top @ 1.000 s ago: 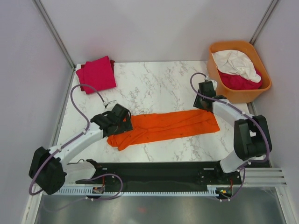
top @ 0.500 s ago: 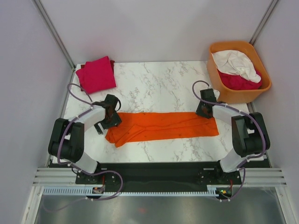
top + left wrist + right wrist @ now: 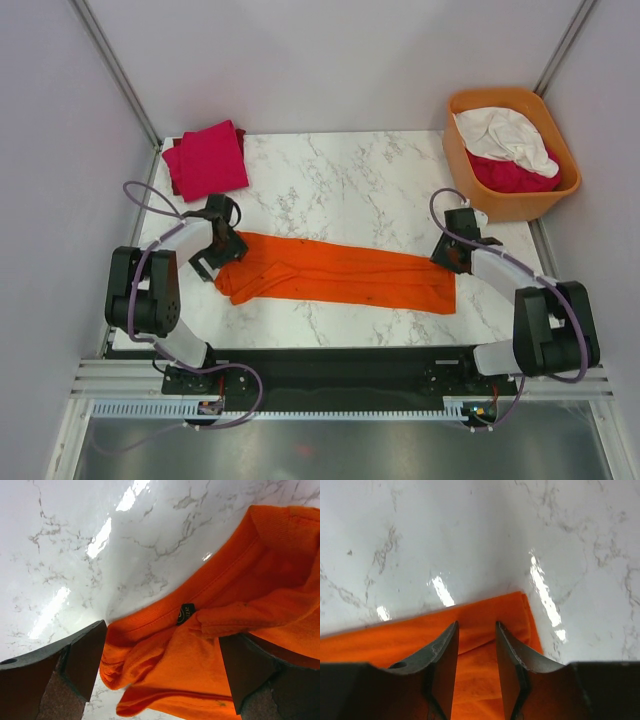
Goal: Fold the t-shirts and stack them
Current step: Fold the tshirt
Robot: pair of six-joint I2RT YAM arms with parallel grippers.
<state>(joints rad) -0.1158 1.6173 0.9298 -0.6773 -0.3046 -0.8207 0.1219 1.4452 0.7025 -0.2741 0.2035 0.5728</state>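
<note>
A bright orange t-shirt (image 3: 340, 280) lies on the marble table as a long folded strip that slants down to the right. My left gripper (image 3: 220, 260) is at its left, collar end. In the left wrist view the left gripper (image 3: 162, 672) is open wide, and the bunched collar of the orange t-shirt (image 3: 240, 595) lies between its fingers. My right gripper (image 3: 452, 258) is at the strip's right end. The right wrist view shows the right gripper (image 3: 476, 625) with its jaws apart over flat orange t-shirt cloth (image 3: 485, 610). A magenta-pink t-shirt (image 3: 205, 160) lies folded at the back left.
An orange plastic tub (image 3: 510, 207) stands at the back right. It holds a white t-shirt (image 3: 505, 132) over a crimson one (image 3: 515, 175). Bare marble table (image 3: 340, 190) lies between the pink t-shirt and the tub. Pale walls close in both sides.
The left arm swung back to the table's left edge and the strip's collar end moved up and left. The right gripper moved right and nearer, and the strip's right end shifted nearer.
</note>
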